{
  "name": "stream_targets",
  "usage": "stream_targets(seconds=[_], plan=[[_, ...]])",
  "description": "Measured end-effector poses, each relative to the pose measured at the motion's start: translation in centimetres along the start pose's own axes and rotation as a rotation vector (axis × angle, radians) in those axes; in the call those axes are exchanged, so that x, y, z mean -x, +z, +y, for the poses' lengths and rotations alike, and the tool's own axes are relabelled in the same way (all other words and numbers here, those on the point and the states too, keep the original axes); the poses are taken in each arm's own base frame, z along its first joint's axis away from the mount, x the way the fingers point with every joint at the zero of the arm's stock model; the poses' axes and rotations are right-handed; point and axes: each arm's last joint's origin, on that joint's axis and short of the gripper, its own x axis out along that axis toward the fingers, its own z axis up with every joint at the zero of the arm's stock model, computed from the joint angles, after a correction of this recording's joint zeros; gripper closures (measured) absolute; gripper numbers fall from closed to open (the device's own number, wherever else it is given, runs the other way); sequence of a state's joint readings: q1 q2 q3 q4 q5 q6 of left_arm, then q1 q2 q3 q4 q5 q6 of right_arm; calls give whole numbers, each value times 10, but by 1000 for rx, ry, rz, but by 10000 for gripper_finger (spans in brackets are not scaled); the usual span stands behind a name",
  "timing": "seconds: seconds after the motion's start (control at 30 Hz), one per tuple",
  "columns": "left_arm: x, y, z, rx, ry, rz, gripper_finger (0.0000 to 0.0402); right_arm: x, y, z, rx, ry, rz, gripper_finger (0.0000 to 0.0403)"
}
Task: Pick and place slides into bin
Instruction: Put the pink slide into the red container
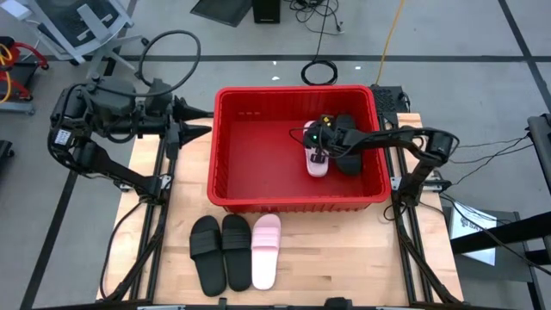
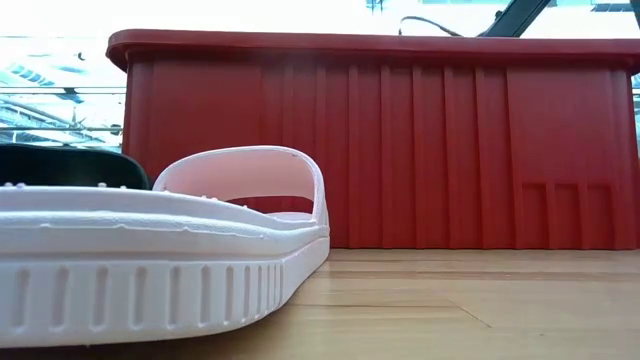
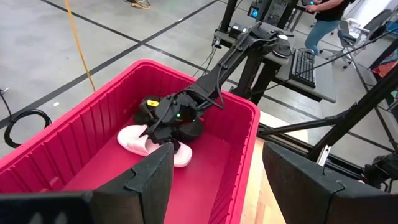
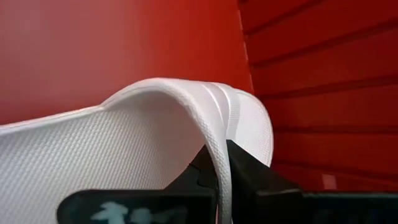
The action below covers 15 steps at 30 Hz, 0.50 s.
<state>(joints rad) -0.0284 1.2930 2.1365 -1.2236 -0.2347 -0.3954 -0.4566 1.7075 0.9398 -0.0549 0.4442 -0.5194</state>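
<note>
My right hand (image 1: 320, 155) is inside the red bin (image 1: 237, 200), near its right wall, and its fingers are clamped on the strap of a pink slide (image 1: 316, 161). This slide lies on the bin floor, beside a black slide (image 1: 349, 162). My left hand (image 1: 200, 122) waits outside the bin, to the left of it, with fingers apart and nothing between them. On the wooden surface (image 1: 344, 258) in front of the bin, two black slides (image 1: 220, 250) and one pink slide (image 1: 265, 250) lie side by side.

Grey concrete floor (image 1: 482, 43), black cables (image 1: 320, 72), keyboard (image 3: 306, 65).
</note>
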Motion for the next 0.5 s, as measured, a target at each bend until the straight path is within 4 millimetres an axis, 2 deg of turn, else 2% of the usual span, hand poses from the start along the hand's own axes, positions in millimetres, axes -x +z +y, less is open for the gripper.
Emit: stream_targets(seconds=[0.5], plan=[[0,0,0,-24,-7,3,160,-9,-5,-8,59,26,-6,401]])
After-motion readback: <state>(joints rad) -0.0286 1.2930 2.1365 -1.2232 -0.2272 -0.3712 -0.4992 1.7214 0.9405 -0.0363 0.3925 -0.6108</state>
